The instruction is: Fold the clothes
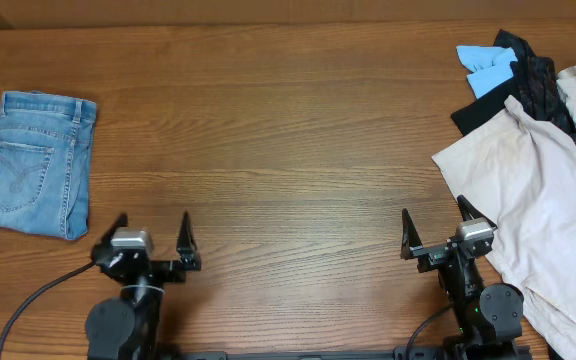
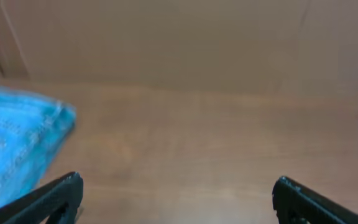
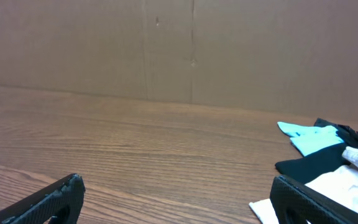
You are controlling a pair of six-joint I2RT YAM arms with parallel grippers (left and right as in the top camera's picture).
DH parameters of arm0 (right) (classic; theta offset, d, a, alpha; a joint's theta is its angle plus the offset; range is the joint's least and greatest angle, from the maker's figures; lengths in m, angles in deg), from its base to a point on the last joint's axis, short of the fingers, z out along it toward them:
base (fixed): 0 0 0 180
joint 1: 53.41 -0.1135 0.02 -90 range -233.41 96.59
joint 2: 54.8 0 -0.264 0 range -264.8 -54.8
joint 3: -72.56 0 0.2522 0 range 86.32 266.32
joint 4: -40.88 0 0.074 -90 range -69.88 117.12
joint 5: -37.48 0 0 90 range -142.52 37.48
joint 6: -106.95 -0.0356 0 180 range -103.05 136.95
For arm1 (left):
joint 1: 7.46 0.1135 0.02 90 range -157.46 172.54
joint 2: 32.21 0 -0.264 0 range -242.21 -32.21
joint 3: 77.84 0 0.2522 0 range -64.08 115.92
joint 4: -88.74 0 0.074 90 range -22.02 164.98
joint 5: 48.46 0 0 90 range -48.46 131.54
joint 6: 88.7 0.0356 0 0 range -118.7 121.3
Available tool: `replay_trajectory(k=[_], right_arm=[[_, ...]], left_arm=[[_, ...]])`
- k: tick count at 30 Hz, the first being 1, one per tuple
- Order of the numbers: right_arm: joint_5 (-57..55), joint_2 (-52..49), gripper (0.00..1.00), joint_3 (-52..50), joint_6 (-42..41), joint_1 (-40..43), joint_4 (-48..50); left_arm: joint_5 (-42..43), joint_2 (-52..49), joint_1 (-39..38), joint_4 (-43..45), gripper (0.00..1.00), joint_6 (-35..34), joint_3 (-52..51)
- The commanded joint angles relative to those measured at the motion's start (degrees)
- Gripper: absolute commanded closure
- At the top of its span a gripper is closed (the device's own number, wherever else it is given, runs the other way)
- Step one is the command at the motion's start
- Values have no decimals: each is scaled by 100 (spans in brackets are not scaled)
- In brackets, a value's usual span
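At the near edge of the desk (image 1: 288, 130), the left tool (image 1: 154, 222) and the right tool (image 1: 433, 212) sit well apart, each in front of its own arm base. Both have their fingers spread wide and hold nothing. In the left wrist view, the left tool (image 2: 176, 199) shows bare wood between its two dark fingers. The right wrist view shows the same for the right tool (image 3: 179, 196).

Just beyond the left tool and to its left lie the jeans (image 1: 33, 160), at the left end of the desk. They are folded into a compact rectangle with a stitched back pocket facing up and the waistband toward the far side. They are apart from the tool. In the left wrist view the jeans (image 2: 14, 143) are a blurred blue patch at the left.

The right tool's outer finger stands just beside the edge of a large beige garment (image 1: 538, 200); I cannot tell whether they touch. This garment spreads over the right end of the desk. Farther back, a black garment (image 1: 528, 75) lies partly under it, and a bright-blue cloth (image 1: 488, 65) rests on the black one's far left side.

A cardboard wall (image 3: 166, 50) rises behind the desk.
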Motion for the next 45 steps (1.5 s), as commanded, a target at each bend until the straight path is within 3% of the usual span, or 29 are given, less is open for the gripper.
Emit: replay_trajectory(k=[1,8,14,19,22,45], right_arm=[[-50,57,0,-59,22,35,24],[-50,57,0,-59,22,35,24],[-50,57,0,-59,22,35,24],[-50,57,0,-59,22,35,24],[-50,57,0,-59,22,35,24],[-50,57,0,-59,22,35,24]], left_arm=[[-101,83,-26,706,0,205,-264],[413,328,254,2393,0,306,-1064],[614,328,387,2909,0,310,-1480],[581,330,387,2184,0,308,-1609],[529,328,387,1150,0,308,-1606],[546,326,385,1244,0,308,-1604]])
